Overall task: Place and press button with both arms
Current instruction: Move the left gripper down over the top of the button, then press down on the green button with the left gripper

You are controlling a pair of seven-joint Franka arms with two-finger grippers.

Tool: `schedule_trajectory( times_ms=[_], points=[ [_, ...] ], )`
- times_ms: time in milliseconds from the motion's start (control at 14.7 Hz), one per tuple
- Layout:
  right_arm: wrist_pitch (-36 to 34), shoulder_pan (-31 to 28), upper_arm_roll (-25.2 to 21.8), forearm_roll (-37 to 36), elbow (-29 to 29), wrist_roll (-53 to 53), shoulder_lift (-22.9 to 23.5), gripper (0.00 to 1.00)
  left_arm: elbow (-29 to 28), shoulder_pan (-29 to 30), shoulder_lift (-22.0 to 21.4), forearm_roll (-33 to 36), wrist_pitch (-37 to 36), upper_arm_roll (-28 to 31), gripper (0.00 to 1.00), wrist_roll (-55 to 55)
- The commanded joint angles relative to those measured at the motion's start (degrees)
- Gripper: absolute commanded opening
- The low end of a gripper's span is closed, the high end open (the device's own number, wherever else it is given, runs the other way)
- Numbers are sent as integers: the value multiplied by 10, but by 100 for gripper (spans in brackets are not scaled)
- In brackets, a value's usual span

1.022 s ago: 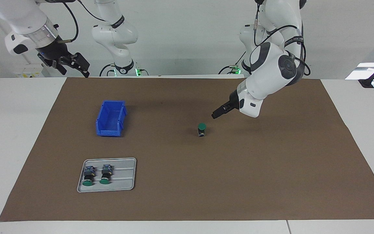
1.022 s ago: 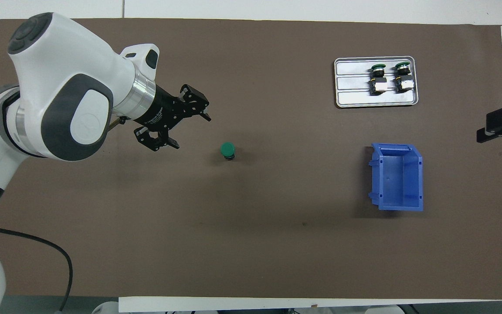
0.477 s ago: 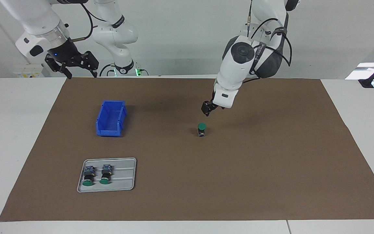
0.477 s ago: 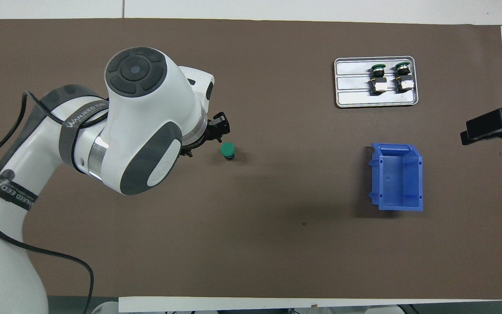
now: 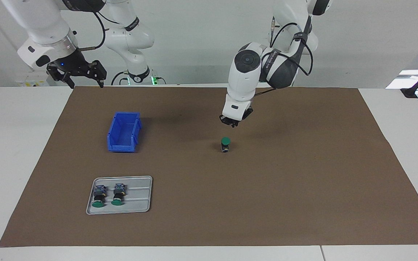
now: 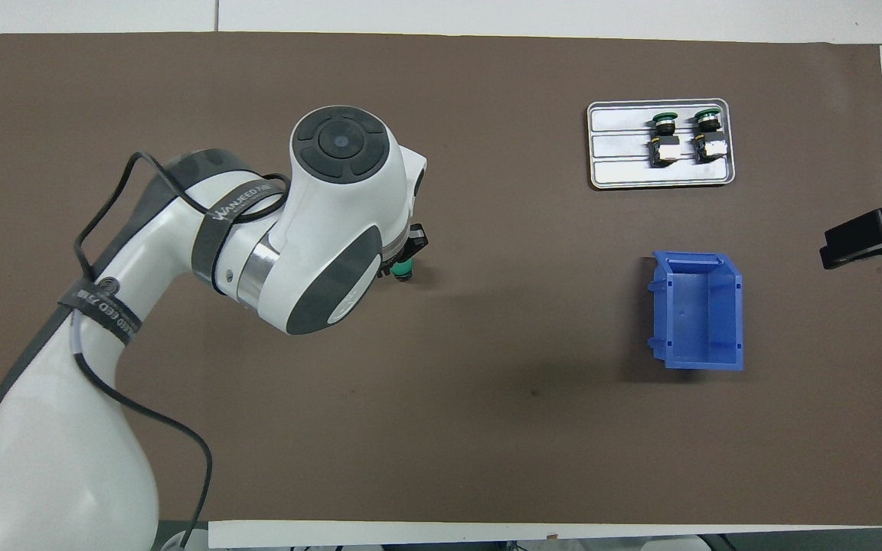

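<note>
A green-capped button [image 5: 225, 144] stands upright on the brown mat [image 5: 303, 181], about mid-table. My left gripper [image 5: 233, 124] hangs just above it, pointing down, shut with nothing in it, and a small gap shows between its tips and the cap. In the overhead view the left gripper covers part of the button [image 6: 405, 268]. My right gripper [image 5: 82, 78] waits open in the air over the mat's edge at the right arm's end, and shows at the edge of the overhead view [image 6: 862, 245].
A blue bin [image 5: 123, 132] stands toward the right arm's end of the table. Farther from the robots than the bin, a grey tray [image 5: 140, 197] holds two more green-capped buttons [image 5: 98, 198] lying on their sides.
The left arm has swung in from beside the button to over it, turned its gripper downward and shut its fingers. The right gripper has shifted slightly and stayed open.
</note>
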Motion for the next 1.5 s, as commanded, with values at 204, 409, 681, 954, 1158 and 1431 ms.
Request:
schedule_trajectory(
  times_ms=[204, 409, 681, 954, 1158, 1431],
  points=[
    [1, -9, -1, -7, -17, -11, -15, 99, 41, -19, 39, -22, 19, 14, 0, -9],
    [1, -7, -2, -7, -17, -12, -15, 99, 37, -18, 39, -20, 33, 14, 0, -4],
    [1, -5, -1, -5, -17, -15, -15, 99, 18, -5, 39, -20, 67, 14, 0, -1],
    [1, -4, -1, -3, -17, -16, -15, 99, -14, -5, 32, -20, 88, 14, 0, 2],
    [5, -1, 3, -2, -15, -14, -15, 99, -27, -6, 27, -20, 98, 14, 0, 2],
    [8, -2, 3, -2, -16, -15, -15, 99, -43, -9, 22, -20, 108, 14, 0, 0]
  ],
)
